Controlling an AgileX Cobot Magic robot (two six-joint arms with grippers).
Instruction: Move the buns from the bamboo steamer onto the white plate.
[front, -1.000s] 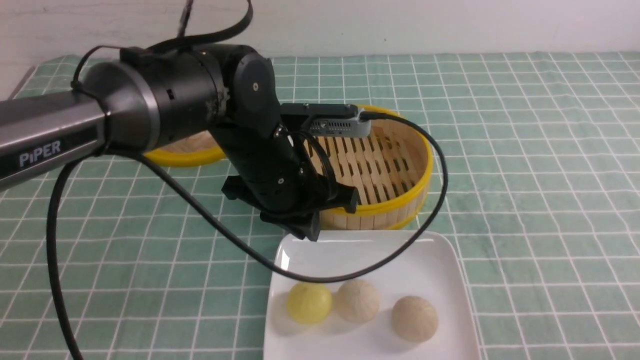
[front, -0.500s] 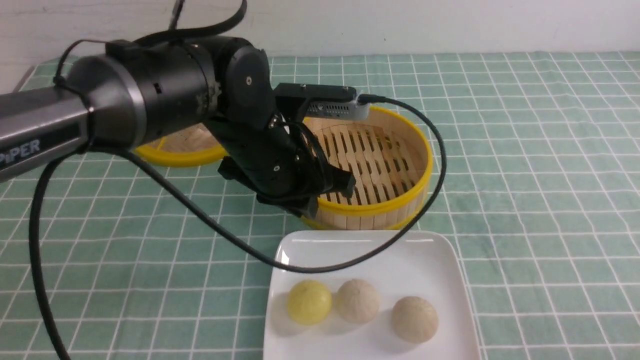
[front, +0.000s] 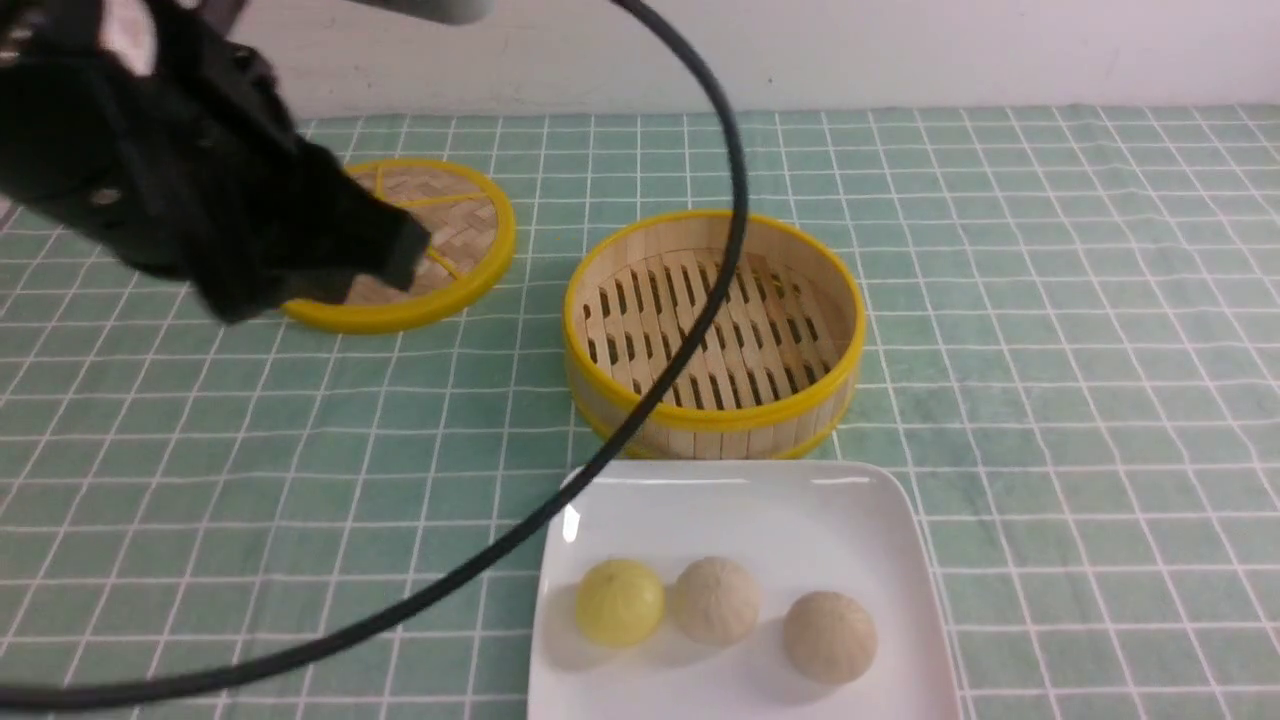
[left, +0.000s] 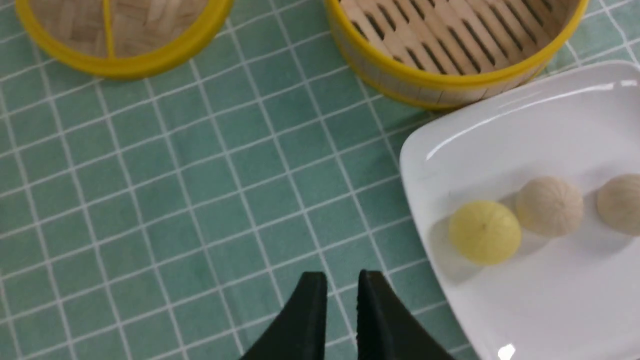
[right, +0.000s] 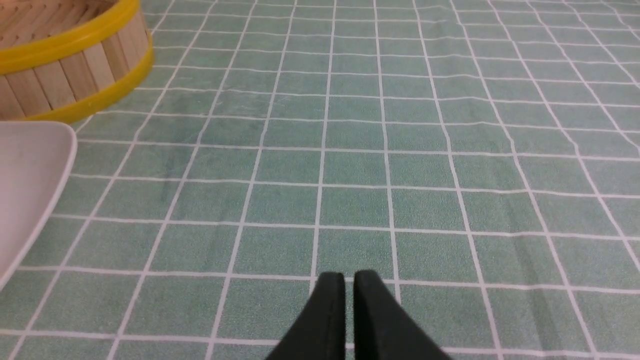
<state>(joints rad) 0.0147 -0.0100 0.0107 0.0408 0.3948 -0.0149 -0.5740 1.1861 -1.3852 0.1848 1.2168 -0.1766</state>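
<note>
Three buns lie in a row on the white plate (front: 740, 500): a yellow bun (front: 619, 602), a beige bun (front: 714, 600) and another beige bun (front: 829, 637). The bamboo steamer (front: 720, 418) just behind the plate holds nothing. My left arm (front: 200, 200) is a dark blur high at the far left. In the left wrist view, my left gripper (left: 342, 280) hangs over the cloth beside the plate (left: 525, 310), slightly open and empty, with the yellow bun (left: 484, 232) off to one side. My right gripper (right: 349, 280) is shut over bare cloth, away from the steamer (right: 65, 75).
A flat woven lid with a yellow rim (front: 400, 315) lies at the back left, partly behind my left arm. The arm's black cable (front: 640, 400) loops across the steamer and the plate's far-left corner. Green checked cloth covers the table.
My left arm has swung up and to the left, away from the steamer's front edge, uncovering the woven lid. The three buns on the plate have not moved.
</note>
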